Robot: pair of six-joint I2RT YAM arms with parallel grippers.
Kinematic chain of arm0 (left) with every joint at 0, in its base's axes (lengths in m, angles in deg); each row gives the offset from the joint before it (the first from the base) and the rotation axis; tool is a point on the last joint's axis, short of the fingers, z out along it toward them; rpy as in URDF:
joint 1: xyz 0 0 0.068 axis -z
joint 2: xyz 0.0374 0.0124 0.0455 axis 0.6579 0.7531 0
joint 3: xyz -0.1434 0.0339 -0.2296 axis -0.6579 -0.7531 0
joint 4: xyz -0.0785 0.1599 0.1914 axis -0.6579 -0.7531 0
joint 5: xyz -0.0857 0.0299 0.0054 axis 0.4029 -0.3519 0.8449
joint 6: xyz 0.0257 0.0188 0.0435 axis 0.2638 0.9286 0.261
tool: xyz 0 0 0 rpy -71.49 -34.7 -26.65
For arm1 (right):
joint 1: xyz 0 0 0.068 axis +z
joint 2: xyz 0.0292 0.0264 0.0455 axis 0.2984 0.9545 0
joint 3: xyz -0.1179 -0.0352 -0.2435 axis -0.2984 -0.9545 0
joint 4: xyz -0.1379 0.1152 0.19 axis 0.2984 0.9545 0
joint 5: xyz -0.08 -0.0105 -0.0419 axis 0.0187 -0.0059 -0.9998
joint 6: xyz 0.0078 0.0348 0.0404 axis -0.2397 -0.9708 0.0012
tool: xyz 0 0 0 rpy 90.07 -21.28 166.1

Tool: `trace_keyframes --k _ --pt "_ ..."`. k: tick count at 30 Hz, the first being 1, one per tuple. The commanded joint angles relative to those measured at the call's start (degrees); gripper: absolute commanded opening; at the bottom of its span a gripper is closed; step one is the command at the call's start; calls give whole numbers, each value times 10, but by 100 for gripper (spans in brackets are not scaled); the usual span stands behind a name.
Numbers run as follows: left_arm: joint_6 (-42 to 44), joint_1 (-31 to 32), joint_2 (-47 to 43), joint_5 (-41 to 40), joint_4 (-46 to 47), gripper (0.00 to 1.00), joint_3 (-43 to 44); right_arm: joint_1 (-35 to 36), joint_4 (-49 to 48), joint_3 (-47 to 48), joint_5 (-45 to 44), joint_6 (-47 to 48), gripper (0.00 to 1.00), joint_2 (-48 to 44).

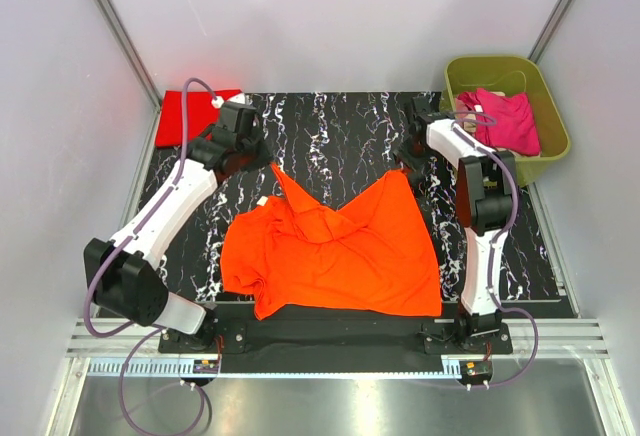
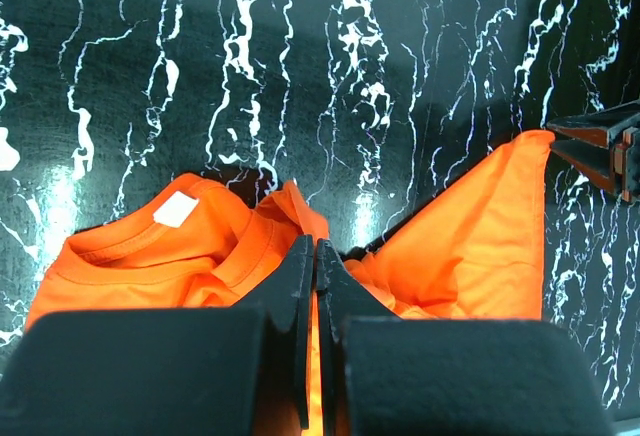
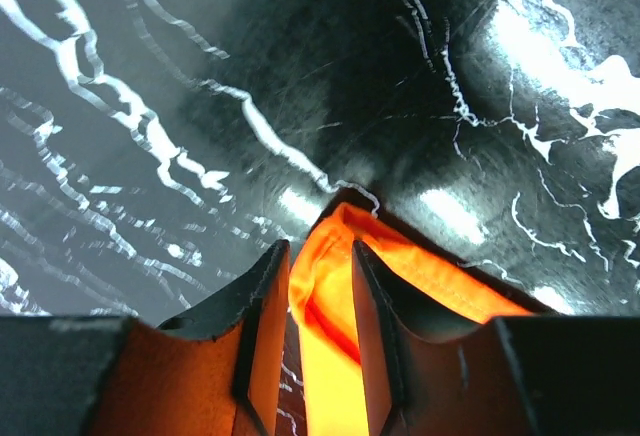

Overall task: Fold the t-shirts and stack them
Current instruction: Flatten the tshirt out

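Observation:
An orange t-shirt (image 1: 340,251) lies crumpled on the black marbled mat, with two points pulled up toward the back. My left gripper (image 1: 262,161) is shut on the left point; in the left wrist view (image 2: 316,246) the jaws are pressed together with orange cloth (image 2: 470,246) between them, and the collar with its white label (image 2: 177,211) lies to the left. My right gripper (image 1: 405,168) is closing on the right point; in the right wrist view (image 3: 320,251) a fold of orange hem (image 3: 335,286) sits between the fingers. A folded red t-shirt (image 1: 198,112) lies at the back left.
A green bin (image 1: 548,106) at the back right holds a pink t-shirt (image 1: 508,121). The mat (image 1: 330,131) spans the table between white walls. My right gripper also shows at the right edge of the left wrist view (image 2: 600,146).

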Motion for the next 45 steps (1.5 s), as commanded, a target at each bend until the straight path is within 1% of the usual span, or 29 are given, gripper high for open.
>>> trace_keyframes --k 1,6,9,12,13,14,15,17,21,23,27,31,38,40,43,45 --pt "9 -14 -29 -4 21 0 2 5 32 25 -32 -46 38 23" --pt "20 -33 -38 -12 22 0 14 5 41 38 -29 -53 38 54" --pt "29 -42 -42 -21 21 0 22 5 51 41 -32 -61 34 67" --pt "43 -51 -41 -39 23 0 36 4 56 45 -43 -60 13 74" --pt "47 -58 -39 -44 25 0 38 4 56 48 -51 -49 8 76" --pt "58 -63 -36 -53 28 0 43 4 57 57 -55 -40 2 77" --pt "63 -73 -31 -57 32 0 50 4 59 63 -60 -32 0 83" --pt "75 -87 -21 -64 41 0 58 5 61 70 -82 -14 0 78" --pt "93 -130 -5 -84 78 0 68 4 60 68 -125 17 0 41" --pt "104 -145 5 -85 95 0 74 5 42 55 -145 34 0 24" --pt "113 -174 52 -82 135 0 116 4 14 51 -160 56 0 -1" --pt "130 -179 101 -50 195 0 140 4 -11 56 -189 63 0 -5" --pt "158 -181 201 -20 281 0 183 4 -92 15 -212 45 0 -34" --pt "171 -182 220 12 314 0 189 4 -129 0 -219 56 0 -49" --pt "165 -182 249 25 356 0 206 6 -180 -21 -223 77 0 -75" --pt "162 -182 278 31 375 0 236 7 -192 -19 -225 89 0 -76"
